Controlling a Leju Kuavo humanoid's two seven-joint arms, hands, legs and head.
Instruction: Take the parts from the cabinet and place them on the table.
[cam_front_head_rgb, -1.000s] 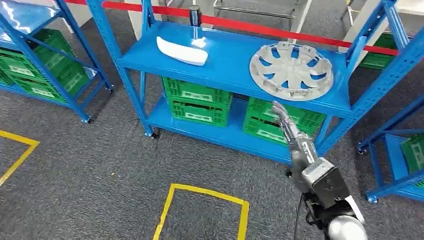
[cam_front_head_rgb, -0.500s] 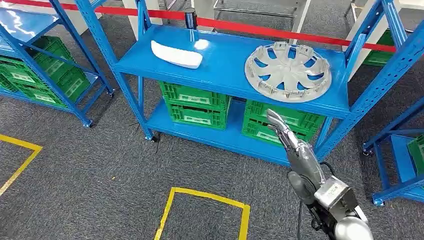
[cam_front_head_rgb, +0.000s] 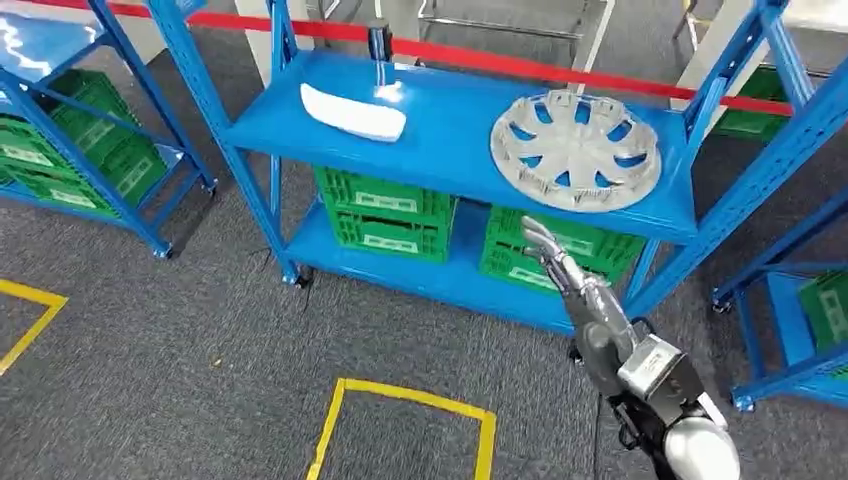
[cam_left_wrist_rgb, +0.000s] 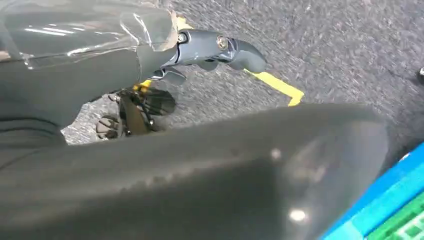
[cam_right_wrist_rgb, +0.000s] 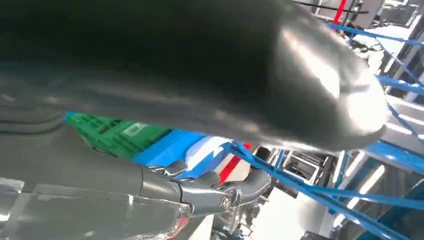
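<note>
A dark grey speckled carpet floor (cam_front_head_rgb: 180, 330) is marked with yellow tape outlines (cam_front_head_rgb: 410, 400). Blue metal shelving racks (cam_front_head_rgb: 250, 170) are set on it, and green slatted plastic crates (cam_front_head_rgb: 385, 210) are stored on their lower shelves. A red barrier strip (cam_front_head_rgb: 560, 68) is stretched behind them. Overhead light is reflected on the glossy shelf surfaces.

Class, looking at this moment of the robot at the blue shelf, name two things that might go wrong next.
The right hand sits below the shelf edge, so raising it toward the silver wheel cover may knock the edge. The wheel cover is wide and lies near the shelf front, so one hand might push it off.
</note>
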